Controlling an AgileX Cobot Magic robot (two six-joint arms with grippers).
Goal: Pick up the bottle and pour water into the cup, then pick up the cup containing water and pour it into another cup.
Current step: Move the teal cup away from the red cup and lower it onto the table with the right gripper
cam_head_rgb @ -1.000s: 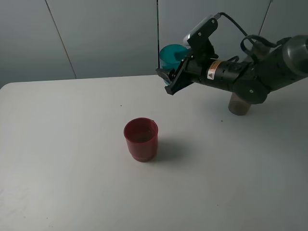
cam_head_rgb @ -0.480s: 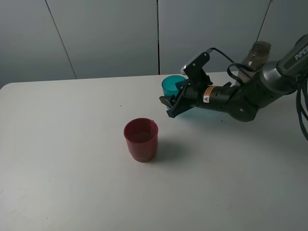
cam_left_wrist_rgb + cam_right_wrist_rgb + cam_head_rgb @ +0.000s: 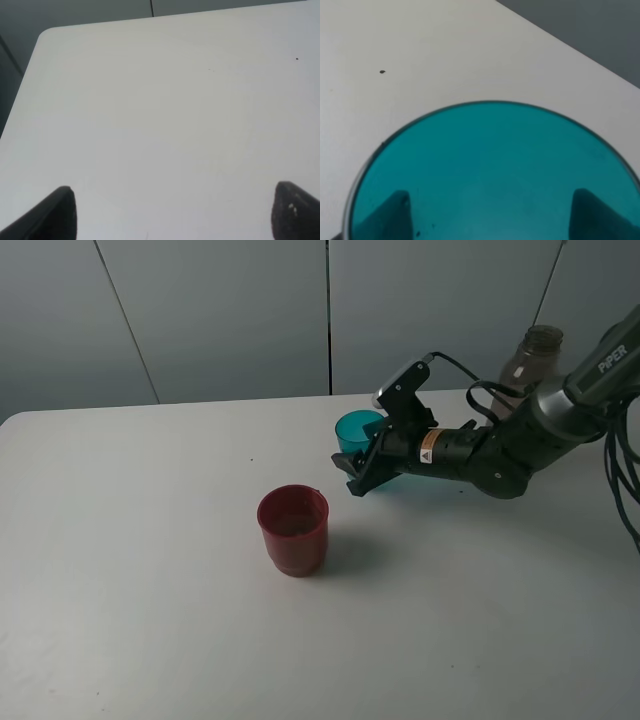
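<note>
The teal cup (image 3: 356, 429) stands upright at table level behind the middle, with my right gripper (image 3: 364, 454) shut on its sides. In the right wrist view the cup (image 3: 490, 165) fills the lower part of the picture, and both dark fingers (image 3: 394, 210) show through its wall. Another cup (image 3: 293, 529), red and wide, stands in front and to the left, apart from the gripper. The smoky-brown bottle (image 3: 527, 362) stands upright at the back right, behind my right arm. My left gripper (image 3: 172, 215) hangs open over the bare table (image 3: 165, 115) with nothing between its fingers.
The white table (image 3: 150, 620) ends at a grey panelled wall (image 3: 220, 310) close behind the teal cup. Black cables (image 3: 622, 480) hang at the right edge. The table's rounded corner (image 3: 47, 35) shows in the left wrist view.
My right arm has come down with the teal cup from high in front of the wall to table level. More of the bottle has come into view behind it. The red cup has not moved.
</note>
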